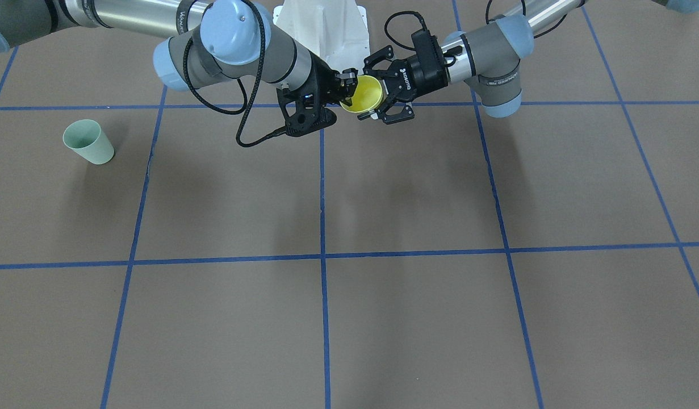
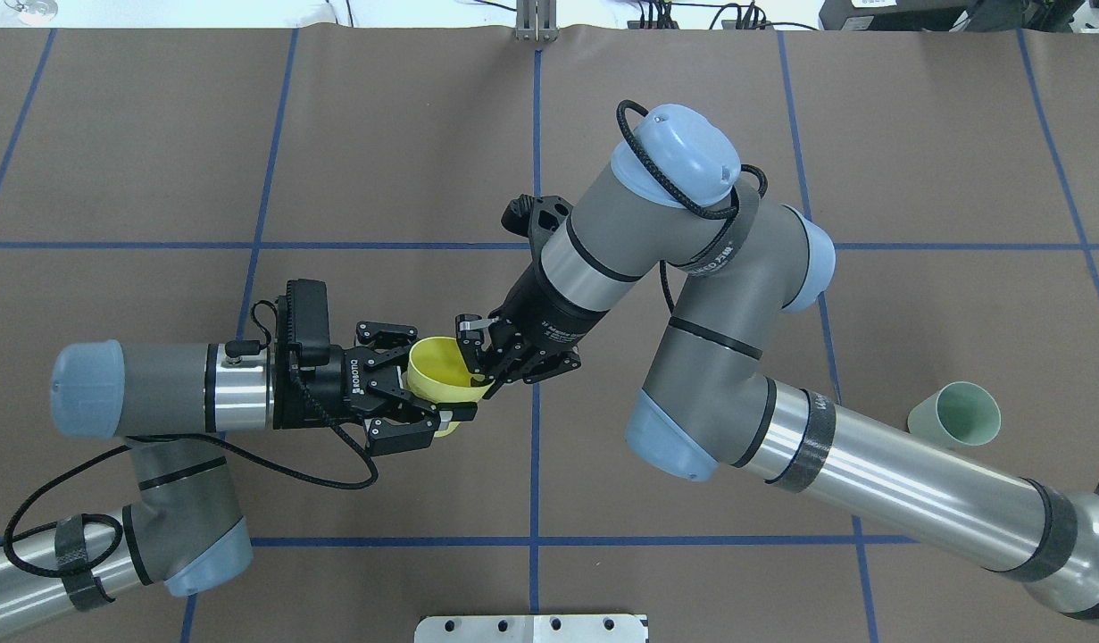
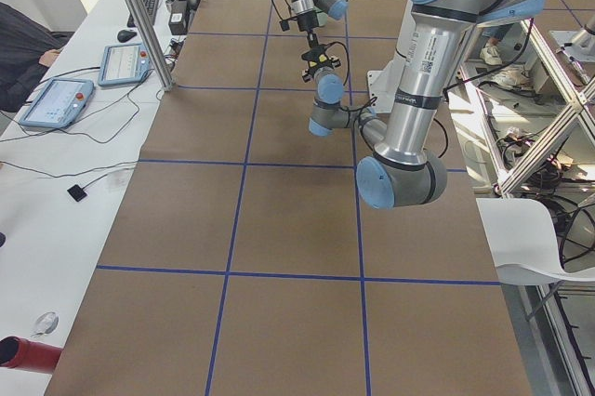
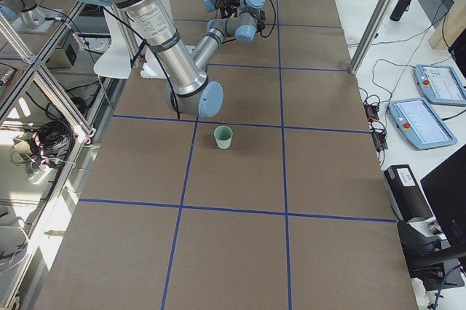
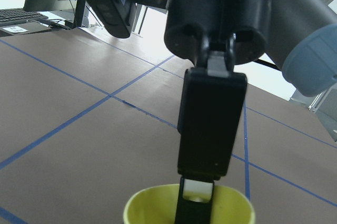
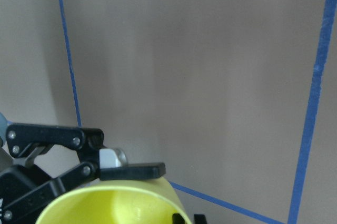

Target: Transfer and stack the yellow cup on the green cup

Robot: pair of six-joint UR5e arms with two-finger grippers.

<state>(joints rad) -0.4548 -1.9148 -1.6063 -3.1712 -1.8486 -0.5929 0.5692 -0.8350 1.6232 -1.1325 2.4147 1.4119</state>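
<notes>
The yellow cup hangs in the air between both grippers, near the robot's base, with its opening tilted up toward the right arm. My left gripper spans the cup's body, a finger against each side. My right gripper pinches the cup's rim, one finger inside and one outside. The cup also shows in the left wrist view and the right wrist view. The green cup stands upright on the table far on my right, apart from both arms; the front view shows it too.
The brown table mat carries a grid of blue tape lines. The robot's white base plate sits at the near edge. The right arm's long forearm runs close by the green cup. An operator desk with tablets stands along the table's far side.
</notes>
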